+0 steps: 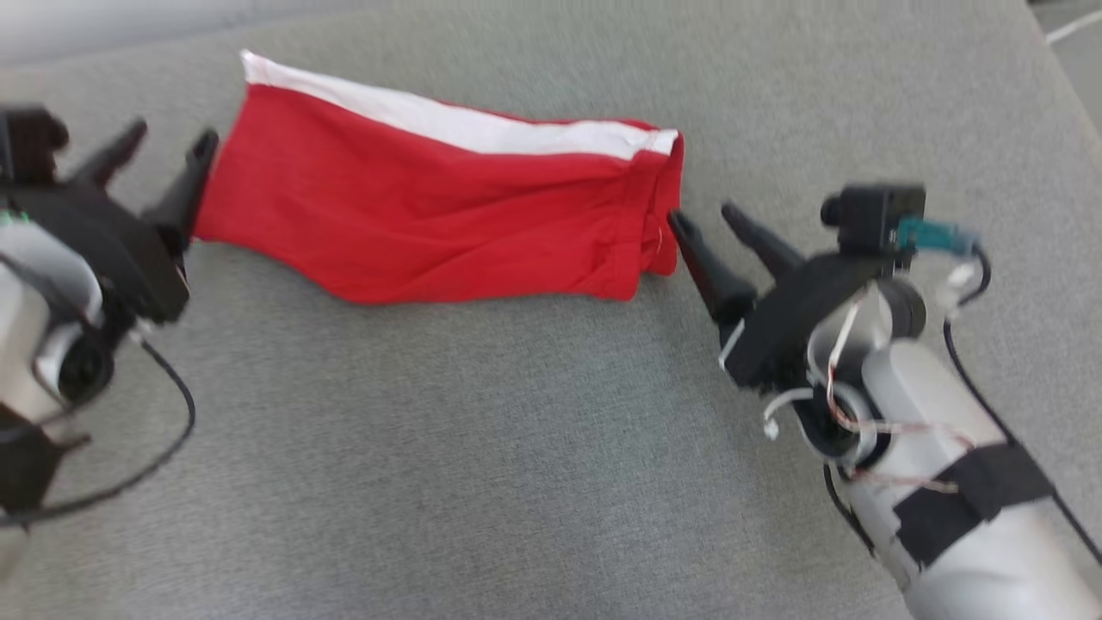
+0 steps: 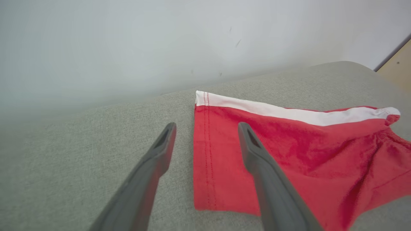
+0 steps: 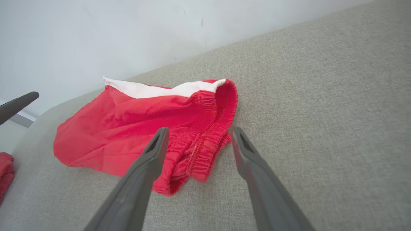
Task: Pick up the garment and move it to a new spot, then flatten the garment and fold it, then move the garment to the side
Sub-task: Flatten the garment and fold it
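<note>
The garment (image 1: 430,215) is a pair of red shorts with a white side stripe, lying folded lengthwise on the grey fabric surface (image 1: 482,448). My left gripper (image 1: 172,136) stands open at its left hem end, one finger over the cloth (image 2: 305,154) and one beside it in the left wrist view, holding nothing (image 2: 208,126). At the bunched elastic waistband on the right, my right gripper (image 1: 702,214) is open, its tips just off the fabric. The right wrist view shows that waistband (image 3: 205,144) between the spread fingers of the right gripper (image 3: 200,131).
A pale wall (image 2: 128,48) runs behind the surface's far edge. Another bit of red cloth (image 3: 4,173) shows at the left edge of the right wrist view. A tan panel (image 2: 398,64) stands far right. Grey surface stretches in front of the shorts.
</note>
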Tool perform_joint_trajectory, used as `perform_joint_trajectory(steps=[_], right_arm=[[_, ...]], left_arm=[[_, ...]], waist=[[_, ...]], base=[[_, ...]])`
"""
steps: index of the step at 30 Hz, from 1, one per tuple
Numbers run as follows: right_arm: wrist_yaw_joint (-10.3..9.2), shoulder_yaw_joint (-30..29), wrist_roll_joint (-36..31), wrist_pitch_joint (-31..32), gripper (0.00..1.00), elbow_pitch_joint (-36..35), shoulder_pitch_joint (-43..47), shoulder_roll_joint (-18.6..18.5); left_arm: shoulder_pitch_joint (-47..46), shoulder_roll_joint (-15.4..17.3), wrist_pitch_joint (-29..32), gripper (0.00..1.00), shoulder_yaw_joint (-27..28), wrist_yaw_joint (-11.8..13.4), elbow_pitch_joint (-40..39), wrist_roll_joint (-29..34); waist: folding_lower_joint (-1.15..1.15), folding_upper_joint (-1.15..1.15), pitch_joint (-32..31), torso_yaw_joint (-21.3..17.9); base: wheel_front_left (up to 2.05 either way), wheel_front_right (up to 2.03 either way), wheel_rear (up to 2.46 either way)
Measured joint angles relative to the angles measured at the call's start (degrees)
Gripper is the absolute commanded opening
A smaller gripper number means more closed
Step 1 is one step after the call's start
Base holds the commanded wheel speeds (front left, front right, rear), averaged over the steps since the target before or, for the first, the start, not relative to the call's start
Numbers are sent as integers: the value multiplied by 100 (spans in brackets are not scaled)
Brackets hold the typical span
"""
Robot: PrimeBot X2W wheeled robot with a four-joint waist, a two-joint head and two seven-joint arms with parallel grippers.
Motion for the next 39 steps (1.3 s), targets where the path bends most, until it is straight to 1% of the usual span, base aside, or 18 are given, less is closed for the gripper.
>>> perform_joint_trajectory(steps=[4,8,10,13,15,17,24,29,39], right_arm=[[5,8,-86,-103,100,-47,377,-125],[-20,-36,-87,-198,100,-137,790,-276],[-27,-34,-89,-249,100,-165,914,-290],[-70,47,-186,-299,100,-277,988,-226],[-87,78,-209,-320,100,-322,1011,-220],[-167,146,-321,-322,100,-315,1049,-222],[-276,367,-582,-343,100,-283,1029,-114],[-378,504,-791,-349,100,-215,798,-65],[-474,705,-1063,-402,100,-83,432,76]], left_arm=[[415,-44,-348,100,2,0,23,-54],[756,-249,-589,100,-33,-1,-7,-133],[942,-319,-675,100,-36,-1,2,-187],[1351,-288,-770,100,-97,0,49,-263],[1446,-322,-791,100,-132,0,46,-361],[1452,-352,-808,100,-145,0,49,-410],[1436,-341,-824,100,-334,0,162,-337],[1288,-342,-822,100,-419,0,255,-222],[779,-357,-840,100,-541,-1,413,-115]], waist=[[-1,0,-245,95],[-1,0,-461,217],[-1,0,-554,287],[-1,-1,-691,408],[-1,0,-721,456],[-1,0,-712,484],[0,0,-527,478],[1,0,-337,459],[1,1,45,370]], base=[[0,0,0],[0,0,0],[0,0,0],[0,0,0],[0,0,0],[0,0,0],[0,0,0],[0,0,0],[0,0,0]])
